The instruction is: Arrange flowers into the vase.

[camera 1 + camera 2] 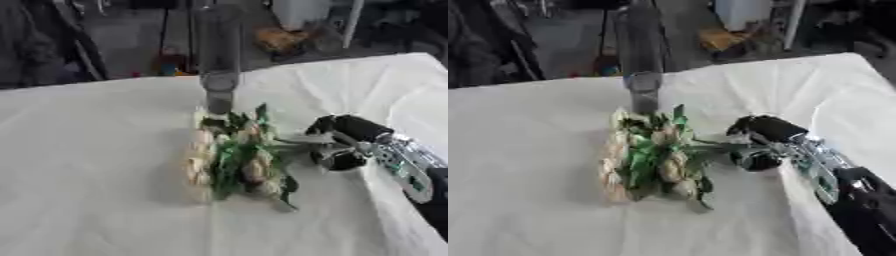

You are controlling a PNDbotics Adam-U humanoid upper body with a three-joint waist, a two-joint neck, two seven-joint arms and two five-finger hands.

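A bunch of pale cream flowers [236, 160] with green leaves lies on the white tablecloth [96, 175] at the middle. Just behind it stands a tall, narrow clear vase [218, 60], upright, with no flowers in it. My right hand [343, 142] comes in from the right edge and sits at the stem end of the bunch, its fingers curled around the green stems [719, 146]. The flower heads point left, away from the hand. My left hand shows in neither view.
The table's far edge runs behind the vase, with dark floor, chair legs and clutter beyond. The cloth is wrinkled toward the right side. Open cloth lies left of the flowers and in front of them.
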